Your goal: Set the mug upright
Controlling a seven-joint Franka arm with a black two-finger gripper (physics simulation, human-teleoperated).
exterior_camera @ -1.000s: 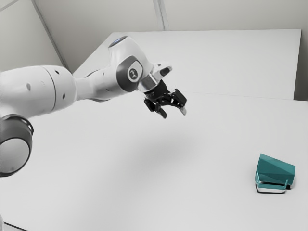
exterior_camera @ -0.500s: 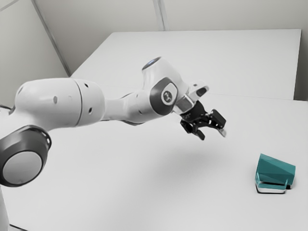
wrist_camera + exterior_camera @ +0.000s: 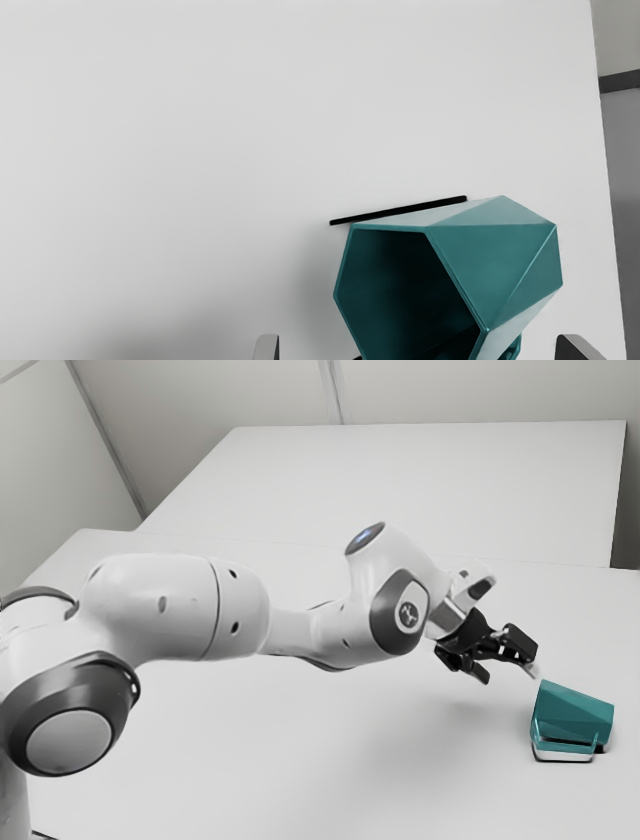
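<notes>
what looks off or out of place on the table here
The teal mug does: it lies on its side on the table, mouth toward the gripper, not standing on its base. A thin black strip also sticks out beside it; I can't tell what it is.

The wrist view's edge cuts off part of the mug [image 3: 492,265].
</notes>
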